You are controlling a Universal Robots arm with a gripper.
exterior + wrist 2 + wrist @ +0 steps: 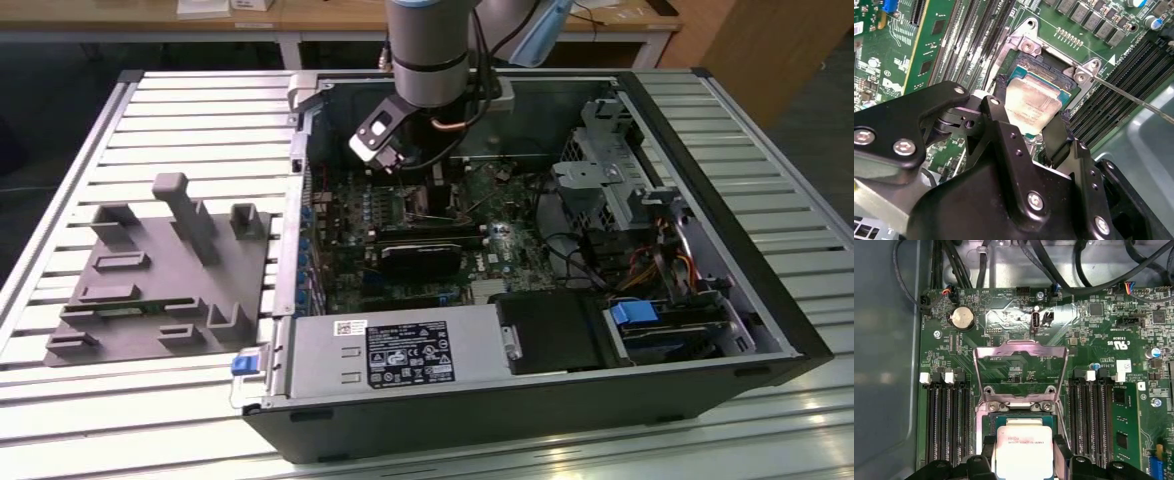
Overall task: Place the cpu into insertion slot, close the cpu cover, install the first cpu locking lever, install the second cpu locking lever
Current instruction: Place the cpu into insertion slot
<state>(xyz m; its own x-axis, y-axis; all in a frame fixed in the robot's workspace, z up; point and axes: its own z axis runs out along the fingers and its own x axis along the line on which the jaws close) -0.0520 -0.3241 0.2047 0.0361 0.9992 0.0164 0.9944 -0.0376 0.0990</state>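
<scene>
Where a slatted table (200, 120) carries an open computer case (534, 400), the arm (430, 50) reaches inside to the green motherboard (1094, 340). The cpu cover (1021, 346) stands tilted up on its hinge, leaving the insertion slot (1026, 46) exposed. The gripper (1028, 122) pinches the cpu (1031, 102) by two opposite edges at the slot; it is possibly not yet seated. The chip is probably light, stiff and delicate, and best held by its edges.

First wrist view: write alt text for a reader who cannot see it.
The gripper holds the cpu by two edges at the slot of a green motherboard. The cover stands open beyond it, with memory slots on both sides.
</scene>
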